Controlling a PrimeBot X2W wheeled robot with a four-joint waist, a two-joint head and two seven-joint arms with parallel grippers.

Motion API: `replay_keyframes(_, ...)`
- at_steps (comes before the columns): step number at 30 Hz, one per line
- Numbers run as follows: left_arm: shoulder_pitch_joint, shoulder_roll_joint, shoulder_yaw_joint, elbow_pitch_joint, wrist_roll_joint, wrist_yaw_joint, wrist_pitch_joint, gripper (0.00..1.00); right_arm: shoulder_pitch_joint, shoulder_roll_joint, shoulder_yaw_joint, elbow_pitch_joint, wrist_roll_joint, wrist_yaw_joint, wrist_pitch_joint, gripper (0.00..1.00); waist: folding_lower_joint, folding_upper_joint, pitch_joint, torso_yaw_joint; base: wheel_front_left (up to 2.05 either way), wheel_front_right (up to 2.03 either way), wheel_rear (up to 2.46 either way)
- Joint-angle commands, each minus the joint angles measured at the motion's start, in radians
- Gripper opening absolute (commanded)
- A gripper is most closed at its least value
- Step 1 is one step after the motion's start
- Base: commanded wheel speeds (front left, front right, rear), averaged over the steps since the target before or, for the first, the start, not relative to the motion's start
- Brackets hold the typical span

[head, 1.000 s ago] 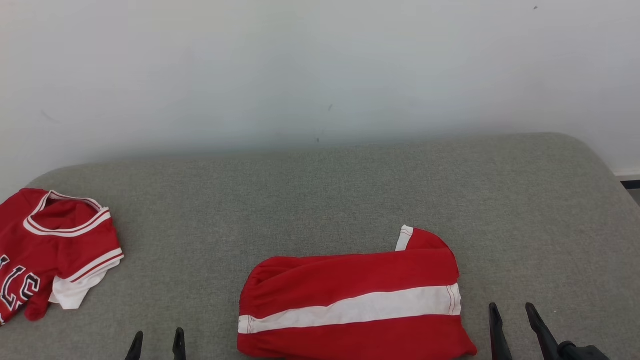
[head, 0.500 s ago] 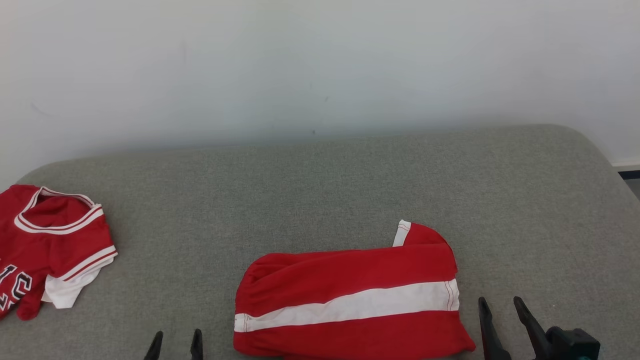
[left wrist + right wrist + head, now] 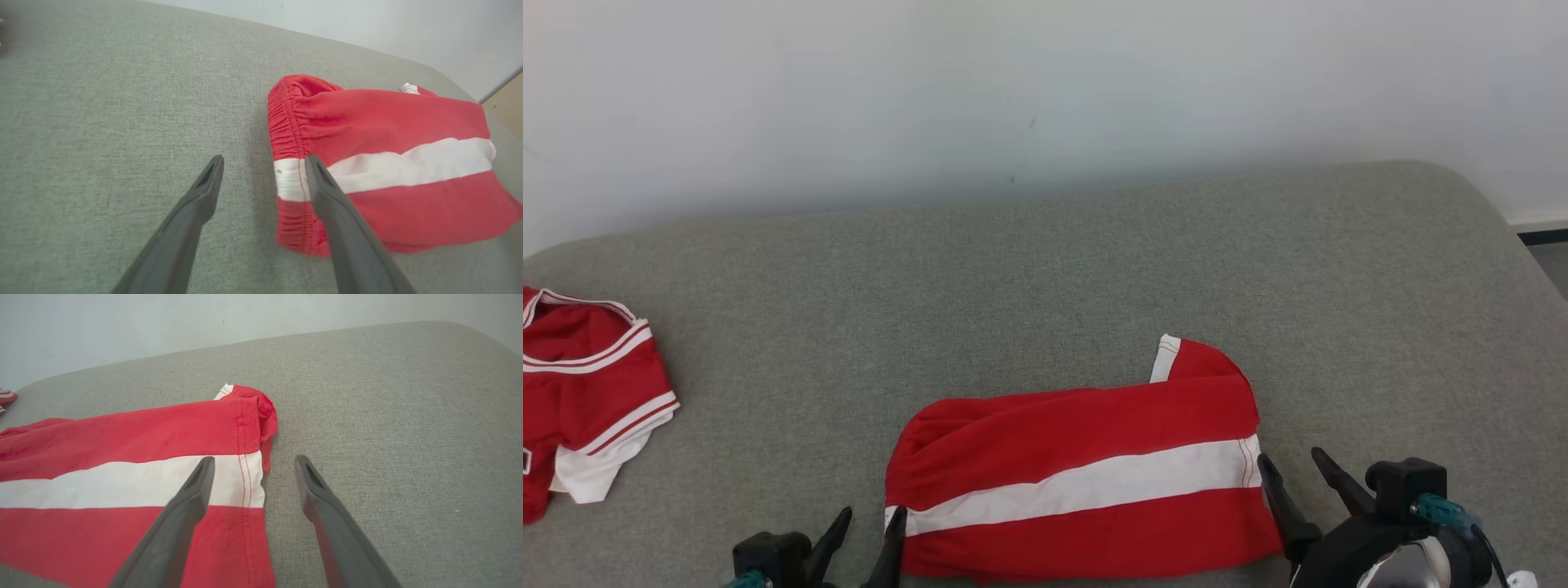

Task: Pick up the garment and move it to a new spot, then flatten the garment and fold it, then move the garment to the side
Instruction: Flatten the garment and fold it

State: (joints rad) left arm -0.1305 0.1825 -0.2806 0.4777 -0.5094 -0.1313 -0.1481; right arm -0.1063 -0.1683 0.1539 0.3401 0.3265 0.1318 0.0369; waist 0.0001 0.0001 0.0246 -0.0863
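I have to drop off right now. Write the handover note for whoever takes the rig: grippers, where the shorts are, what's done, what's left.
Left gripper: open, empty, one finger over the waistband end of the red shorts.
Right gripper: open, empty, one finger over the hem end.
Shorts: lying near the front middle of the grey cushion; a red jersey sits at its left edge.
Done: shorts look flattened and folded in half.
Left: probably grasp both ends and move them to the side.
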Motion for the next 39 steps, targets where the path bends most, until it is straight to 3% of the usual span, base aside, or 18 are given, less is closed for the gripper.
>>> replay_keyframes(1,-0.018,0.014,-0.014,0.004,-0.026,0.002,0.007,1.0,-0.016,-0.009,0.008,0.003,0.012,-0.002,0.002,1.0,-0.0001,-0.0001,0.02,-0.015,0.0,0.0,0.0)
replay_keyframes(13,-0.032,0.099,-0.174,-0.06,-0.225,0.002,0.041,1.0,-0.058,-0.026,0.049,0.041,0.037,-0.002,-0.042,1.0,-0.0001,-0.0001,0.051,-0.03,0.0,0.0,0.0)
replay_keyframes(17,-0.029,0.133,-0.202,-0.092,-0.254,0.002,0.027,0.88,-0.059,-0.024,0.052,0.049,0.042,-0.002,-0.052,1.0,-0.0001,-0.0001,0.052,-0.026,0.0,0.0,0.0)
replay_keyframes(18,-0.028,0.138,-0.209,-0.101,-0.263,0.002,0.029,0.79,-0.06,-0.023,0.054,0.051,0.041,-0.002,-0.055,1.0,-0.0001,-0.0001,0.053,-0.025,0.0,0.0,0.0)
replay_keyframes(20,-0.027,0.149,-0.223,-0.115,-0.278,0.002,0.035,0.46,-0.063,-0.021,0.056,0.054,0.041,-0.002,-0.056,1.0,-0.0001,-0.0001,0.054,-0.022,0.0,0.0,0.0)
replay_keyframes(22,-0.028,0.16,-0.236,-0.122,-0.298,0.002,0.044,0.25,-0.066,-0.02,0.058,0.056,0.042,-0.002,-0.057,1.0,-0.0001,-0.0001,0.056,-0.02,0.0,0.0,0.0)
replay_keyframes(24,-0.03,0.164,-0.241,-0.124,-0.305,0.002,0.044,0.21,-0.067,-0.02,0.059,0.057,0.043,-0.002,-0.057,1.0,-0.0001,-0.0001,0.057,-0.019,0.0,0.0,0.0)
replay_keyframes(26,-0.037,0.167,-0.253,-0.125,-0.319,0.002,0.046,0.0,-0.072,-0.022,0.062,0.06,0.044,-0.002,-0.057,1.0,-0.0001,-0.0001,0.059,-0.017,0.0,0.0,0.0)
replay_keyframes(39,-0.067,0.181,-0.266,-0.09,-0.31,0.004,0.011,0.0,-0.155,-0.025,0.116,0.121,0.114,-0.002,0.121,1.0,-0.0001,-0.0001,0.078,-0.001,0.0,0.0,0.0)
